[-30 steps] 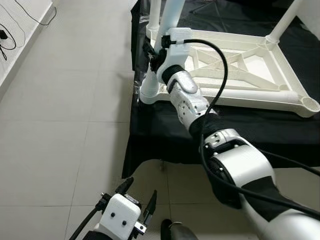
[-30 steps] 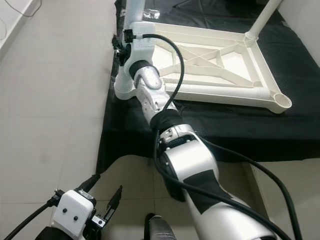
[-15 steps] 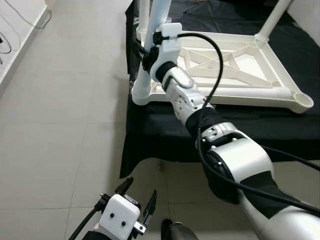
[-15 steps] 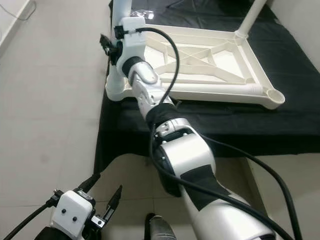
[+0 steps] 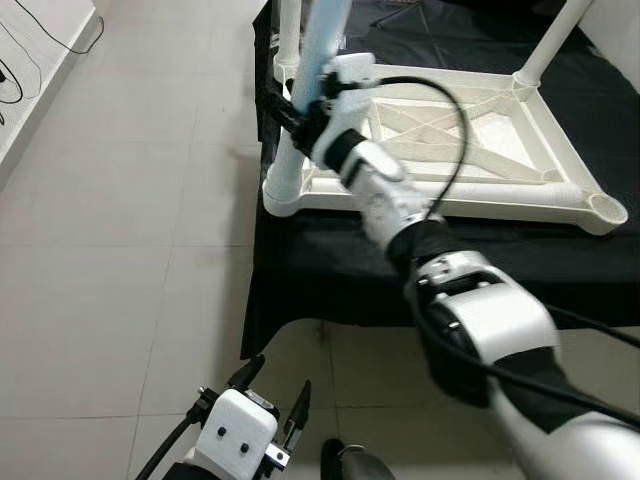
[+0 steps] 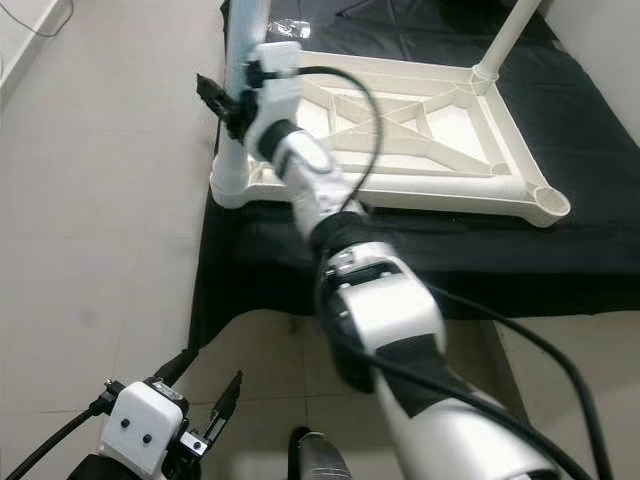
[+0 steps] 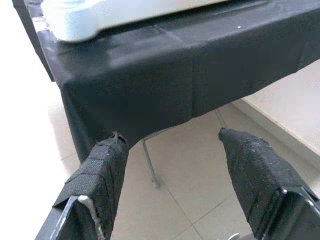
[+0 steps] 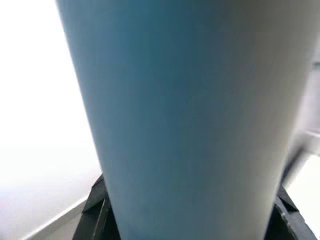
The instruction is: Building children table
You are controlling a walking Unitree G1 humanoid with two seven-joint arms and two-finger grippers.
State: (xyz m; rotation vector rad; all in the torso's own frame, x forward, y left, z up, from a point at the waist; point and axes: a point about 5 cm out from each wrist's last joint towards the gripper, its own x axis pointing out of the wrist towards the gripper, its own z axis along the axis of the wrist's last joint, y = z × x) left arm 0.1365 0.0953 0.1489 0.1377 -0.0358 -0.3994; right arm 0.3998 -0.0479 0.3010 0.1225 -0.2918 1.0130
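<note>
Your right gripper [image 5: 288, 110] clasps the pale blue plastic table leg [image 5: 318, 45] standing in the upturned white plastic tabletop [image 5: 520, 135]; left gripper [image 7: 172, 145] hangs spread.

A black cloth [image 5: 330, 275] drapes the worktop, above pale floor tiles [image 5: 130, 240]; black cables [image 5: 45, 30] lie well left of the cloth.

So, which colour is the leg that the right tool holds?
Light blue leg, best in the right wrist view.
</note>
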